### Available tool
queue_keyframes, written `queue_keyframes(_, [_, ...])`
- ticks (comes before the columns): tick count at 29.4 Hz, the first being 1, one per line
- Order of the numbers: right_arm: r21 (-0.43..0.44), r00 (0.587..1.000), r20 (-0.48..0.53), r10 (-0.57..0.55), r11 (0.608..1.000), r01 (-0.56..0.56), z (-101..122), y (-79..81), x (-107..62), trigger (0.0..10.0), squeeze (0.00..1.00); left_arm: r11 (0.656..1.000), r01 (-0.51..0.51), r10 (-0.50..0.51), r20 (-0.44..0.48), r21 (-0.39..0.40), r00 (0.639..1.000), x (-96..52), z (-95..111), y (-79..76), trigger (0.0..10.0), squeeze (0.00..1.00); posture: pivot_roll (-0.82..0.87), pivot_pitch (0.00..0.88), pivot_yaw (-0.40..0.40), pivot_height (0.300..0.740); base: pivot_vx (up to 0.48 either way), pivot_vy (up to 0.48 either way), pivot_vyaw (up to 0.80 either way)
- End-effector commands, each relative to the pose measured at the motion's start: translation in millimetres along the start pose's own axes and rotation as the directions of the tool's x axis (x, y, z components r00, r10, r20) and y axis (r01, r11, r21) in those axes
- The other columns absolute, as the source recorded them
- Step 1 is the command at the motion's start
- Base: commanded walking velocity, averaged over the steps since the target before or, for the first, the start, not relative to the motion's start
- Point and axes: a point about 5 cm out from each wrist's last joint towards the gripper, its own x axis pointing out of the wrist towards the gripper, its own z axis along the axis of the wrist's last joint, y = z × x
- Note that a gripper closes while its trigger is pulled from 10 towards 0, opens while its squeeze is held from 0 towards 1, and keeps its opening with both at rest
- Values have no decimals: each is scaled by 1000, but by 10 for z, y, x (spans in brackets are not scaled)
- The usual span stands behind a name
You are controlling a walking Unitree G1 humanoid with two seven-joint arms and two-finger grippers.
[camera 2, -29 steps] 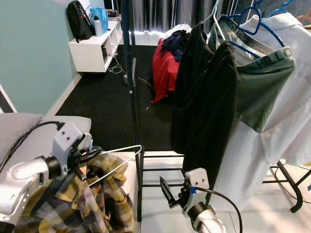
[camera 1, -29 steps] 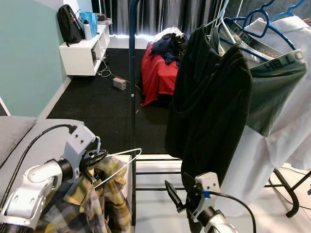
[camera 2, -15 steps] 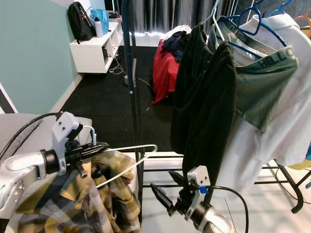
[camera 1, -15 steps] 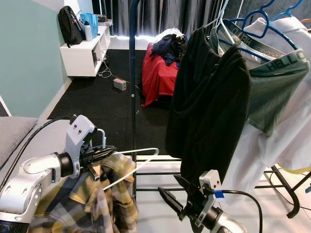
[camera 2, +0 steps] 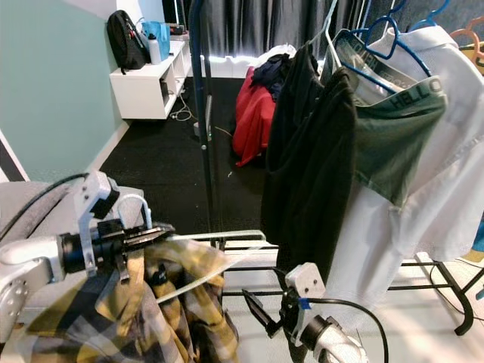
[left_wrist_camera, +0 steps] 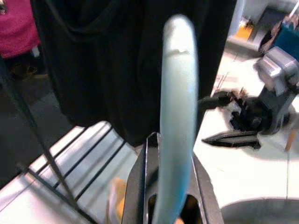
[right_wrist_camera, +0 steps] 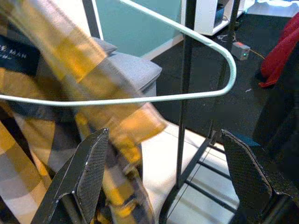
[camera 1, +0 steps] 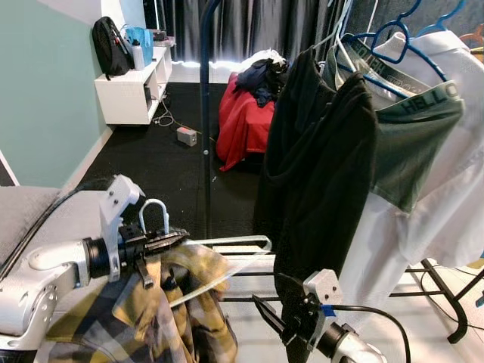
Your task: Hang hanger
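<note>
Pale blue hanger (camera 1: pixel 198 253) with plaid shirt (camera 1: pixel 162 314) was clamped at neck in left gripper (camera 1: pixel 168 240), low beside rack pole (camera 1: pixel 205 121). Right gripper (camera 1: pixel 278 321) was spread wide, empty. Hanging not yet done; lift to rail remained.

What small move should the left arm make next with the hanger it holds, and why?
Probably lift it higher. The left pincer is shut on the hanger near its hook, with the plaid shirt hanging from it, while the blue hangers on the rack sit far above. The right pincer waits open, low.
</note>
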Motion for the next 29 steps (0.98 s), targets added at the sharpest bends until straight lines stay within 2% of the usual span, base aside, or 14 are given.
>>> queue_keyframes(1, [44, 999, 35, -15, 999, 14, 34, -20, -41, 10000, 0, 1000, -7, 7, 14, 2, 1000, -103, 53, 46, 10000, 0, 28, 60, -18, 740, 0, 0, 0])
queue_keyframes(3, [113, 998, 48, 52, 992, -57, 37, 12, -85, 10000, 0, 999, -6, 7, 16, -41, 1000, -199, 47, 129, 10000, 0, 34, 111, -27, 740, 0, 0, 0])
queue_keyframes(4, [152, 995, 46, 91, 984, -97, 25, 35, -113, 10000, 0, 998, 5, -4, 22, -67, 1000, -239, 55, 157, 10000, 0, 39, 118, -31, 740, 0, 0, 0])
queue_keyframes(5, [152, 995, 46, 91, 984, -97, 25, 35, -113, 10000, 0, 998, 5, -4, 22, -67, 1000, -239, 55, 157, 10000, 0, 39, 118, -31, 740, 0, 0, 0])
queue_keyframes(6, [210, 990, 49, 136, 967, -143, 20, 57, -154, 10000, 0, 997, 2, 2, 42, -82, 999, -270, 95, 205, 10000, 0, 45, 122, -33, 740, 0, 0, 0])
queue_keyframes(9, [227, 989, 56, 139, 963, -148, 33, 49, -159, 10000, 0, 996, 0, 4, 46, -91, 999, -272, 119, 232, 10000, 0, 45, 127, -36, 740, 0, 0, 0])
queue_keyframes(11, [226, 989, 56, 138, 963, -147, 35, 46, -158, 10000, 0, 996, 0, 4, 45, -93, 999, -272, 122, 236, 10000, 0, 45, 127, -36, 740, 0, 0, 0])
queue_keyframes(15, [181, 968, 18, 252, 951, -251, 28, 110, -226, 10000, 0, 993, -47, 56, 86, -108, 995, -203, 179, 349, 10000, 0, 45, 150, -49, 740, 0, 0, 0])
queue_keyframes(19, [176, 965, 12, 262, 949, -260, 29, 105, -243, 10000, 0, 991, -48, 61, 101, -124, 993, -180, 185, 380, 10000, 0, 40, 159, -47, 740, 0, 0, 0])
queue_keyframes(22, [154, 970, 10, 244, 958, -243, 40, 71, -257, 10000, 0, 988, -50, 70, 140, -143, 988, -176, 228, 418, 10000, 0, 40, 159, -47, 740, 0, 0, 0])
queue_keyframes(24, [142, 977, 39, 211, 966, -215, 105, 44, -244, 10000, 0, 983, -91, 120, 186, -158, 975, -187, 307, 514, 10000, 0, 36, 172, -42, 740, 0, 0, 0])
queue_keyframes(26, [140, 978, 49, 202, 968, -207, 127, 40, -238, 10000, 0, 983, -87, 118, 196, -160, 974, -193, 328, 528, 10000, 0, 36, 174, -40, 740, 0, 0, 0])
queue_keyframes(28, [116, 989, 60, 132, 983, -139, 133, -33, -228, 10000, 0, 982, -23, 61, 205, -185, 977, -216, 364, 498, 10000, 0, 36, 180, -40, 740, 0, 0, 0])
queue_keyframes(29, [116, 989, 60, 132, 983, -139, 133, -33, -228, 10000, 0, 982, -23, 61, 205, -185, 977, -216, 364, 498, 10000, 0, 36, 180, -40, 740, 0, 0, 0])
